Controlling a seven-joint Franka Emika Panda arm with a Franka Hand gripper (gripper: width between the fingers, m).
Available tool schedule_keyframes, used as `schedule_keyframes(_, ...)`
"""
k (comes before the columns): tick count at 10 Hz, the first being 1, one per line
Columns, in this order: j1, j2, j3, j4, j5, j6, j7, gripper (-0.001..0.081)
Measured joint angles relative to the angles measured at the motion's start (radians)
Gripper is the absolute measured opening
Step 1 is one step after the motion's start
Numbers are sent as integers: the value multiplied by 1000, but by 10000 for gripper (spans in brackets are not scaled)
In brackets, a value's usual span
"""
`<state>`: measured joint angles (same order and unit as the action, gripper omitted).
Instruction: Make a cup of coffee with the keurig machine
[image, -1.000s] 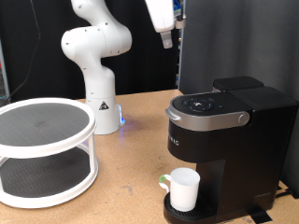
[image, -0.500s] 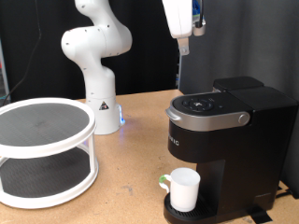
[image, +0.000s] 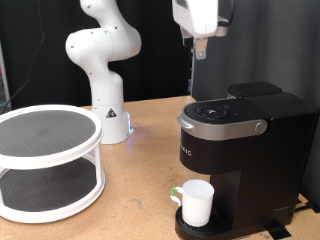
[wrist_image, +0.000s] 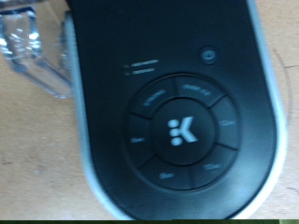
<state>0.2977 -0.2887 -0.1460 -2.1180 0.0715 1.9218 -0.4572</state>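
Under the spout, on the drip tray, the cup (image: 196, 203) already stands in the keurig machine (image: 240, 150), lid down, while the gripper (image: 199, 52) hangs above the top buttons (wrist_image: 182, 133), holding nothing, its fingers wide apart.

The white arm rises from its base (image: 107, 118) at the exterior view's left of the keurig machine (image: 240, 150), bends upward and leaves the frame at the top. The gripper (image: 201, 48) hangs high above the machine's button panel, pointing straight down (its fingers are wide apart). It holds nothing and touches nothing.
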Motion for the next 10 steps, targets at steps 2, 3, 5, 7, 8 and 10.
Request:
schedule_keyframes(2,0,7,17,-4,-18,50,0,805)
schedule_keyframes(3,0,13,22,1,-18,51,1,805)
schedule_keyframes(5,0,37,29,18,-18,51,6,805)
schedule_keyframes(7,0,64,33,39,-18,51,21,805)
schedule_keyframes(8,0,64,33,38,-18,51,18,805)
schedule_keyframes(10,0,66,33,37,-18,52,-84,805)
